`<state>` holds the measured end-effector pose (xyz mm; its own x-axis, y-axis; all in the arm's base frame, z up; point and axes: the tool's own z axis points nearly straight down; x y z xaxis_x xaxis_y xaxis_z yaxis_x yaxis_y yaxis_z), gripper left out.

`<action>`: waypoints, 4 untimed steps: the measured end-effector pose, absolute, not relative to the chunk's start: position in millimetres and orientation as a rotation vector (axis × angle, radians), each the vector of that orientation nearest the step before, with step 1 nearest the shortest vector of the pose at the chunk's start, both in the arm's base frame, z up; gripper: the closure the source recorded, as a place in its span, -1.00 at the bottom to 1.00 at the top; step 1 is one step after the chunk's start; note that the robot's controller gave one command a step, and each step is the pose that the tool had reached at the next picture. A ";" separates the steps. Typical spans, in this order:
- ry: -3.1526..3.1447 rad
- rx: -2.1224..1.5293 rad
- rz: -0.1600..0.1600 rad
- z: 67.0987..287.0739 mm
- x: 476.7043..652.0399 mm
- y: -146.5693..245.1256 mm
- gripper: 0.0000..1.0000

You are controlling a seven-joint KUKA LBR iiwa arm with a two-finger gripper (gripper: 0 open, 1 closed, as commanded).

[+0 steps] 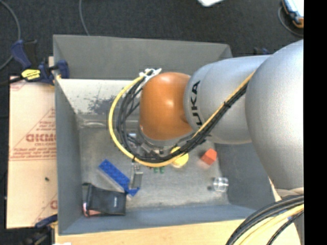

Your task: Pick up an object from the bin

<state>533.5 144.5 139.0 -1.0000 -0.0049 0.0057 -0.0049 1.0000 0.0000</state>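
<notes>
In the bin's [153, 60] near left corner lies a flat black pouch [104, 203], pushed against the wall, where a pincer would find little room to close round it. Just right of it and further in, a long blue bar [113, 173] lies flat and slantwise on the floor, clear of the walls on every side, so it looks the easiest of the left-hand things to take. The pincer [137, 178] hangs low at that bar's right end, beside a small blue piece [134, 190]. Whether it is apart or together I cannot tell, and nothing can be seen held in it. By its place, the blue bar or the small piece seems the likeliest thing to be picked. The wrist's orange cover [161, 106] and looped cables hide the floor straight beneath them. Further right lie a few green bits [158, 170], a yellow thing [180, 161] half under the cables, an orange block [207, 157] and, nearest the right wall, a small clear thing [219, 184], each well apart from the pincer. The bin floor is scuffed grey metal, with dark scuffs on its slanted far side. Pale wood shows along the bin's near side and printed cardboard on its left, with dark floor beyond.
</notes>
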 end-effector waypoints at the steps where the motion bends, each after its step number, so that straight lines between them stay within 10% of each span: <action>1: -3.144 0.000 -0.002 143.7 535.6 143.9 -1.00; 2: -3.136 0.082 -0.001 67.8 535.0 185.5 -1.00; 3: -3.146 0.009 -0.005 70.1 481.1 175.3 1.00; 4: -3.146 0.006 -0.005 70.1 481.1 175.3 1.00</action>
<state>481.1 175.3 70.1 -1.0000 -0.0038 -0.0046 -0.0038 1.0000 0.0033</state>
